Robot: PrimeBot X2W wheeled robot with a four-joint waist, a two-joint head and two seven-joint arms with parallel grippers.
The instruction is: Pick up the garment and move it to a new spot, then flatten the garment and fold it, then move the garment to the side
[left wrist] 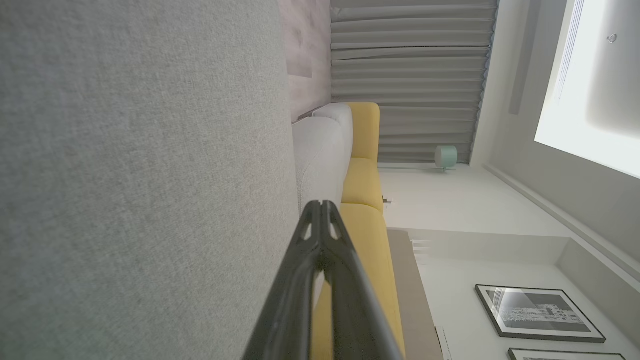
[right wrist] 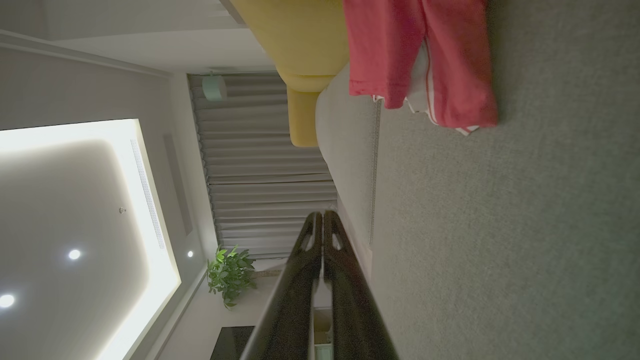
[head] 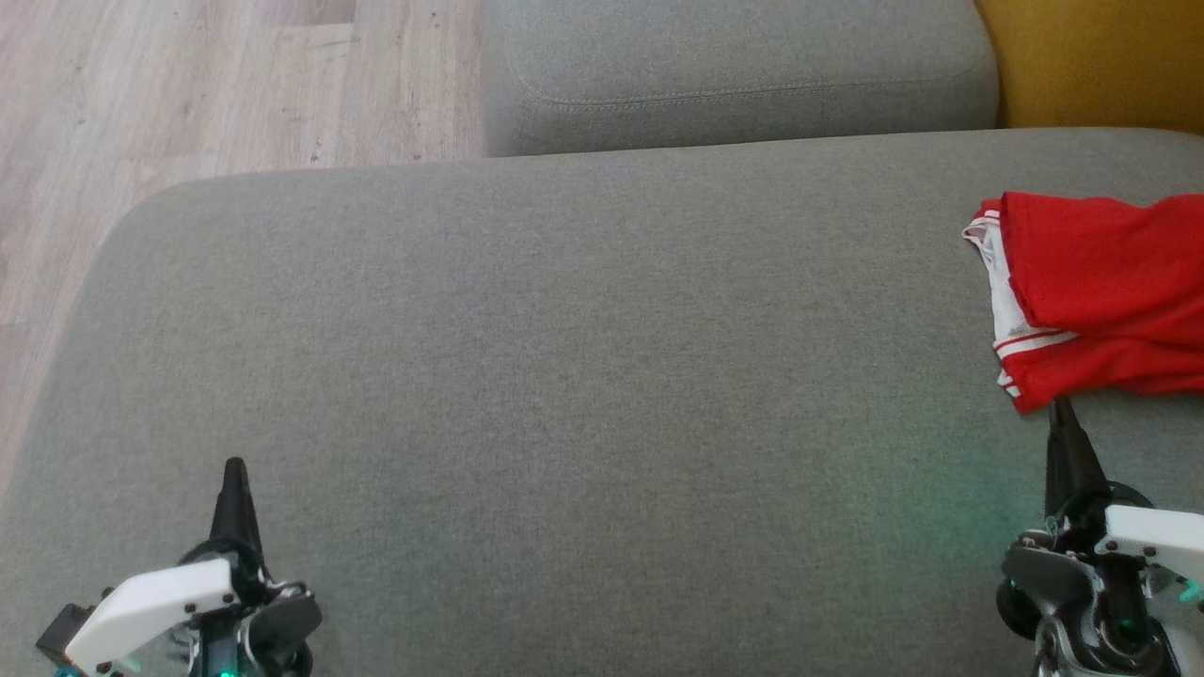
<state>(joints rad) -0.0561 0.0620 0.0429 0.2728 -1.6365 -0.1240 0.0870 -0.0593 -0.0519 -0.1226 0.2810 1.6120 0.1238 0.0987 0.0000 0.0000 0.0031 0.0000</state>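
Note:
The garment (head: pixel 1101 291) is red with white trim and lies folded at the right edge of the grey cushion (head: pixel 564 376); its right part runs out of the head view. The right wrist view shows the garment (right wrist: pixel 425 60) ahead of the fingers, resting on the grey fabric. My right gripper (head: pixel 1063 414) is shut and empty, its tip just below the garment's near corner, apart from it. At the lower left my left gripper (head: pixel 233 470) hovers over bare cushion, shut and holding nothing. Both pairs of dark fingers (left wrist: pixel 320 215) (right wrist: pixel 322 220) press together.
A second grey cushion (head: pixel 734 75) lies behind the first. A yellow cushion (head: pixel 1101 56) sits at the back right. Wooden floor (head: pixel 188 85) shows at the upper left, beyond the cushion's rounded corner. Curtains (left wrist: pixel 410 75) and framed pictures (left wrist: pixel 540 312) stand farther off.

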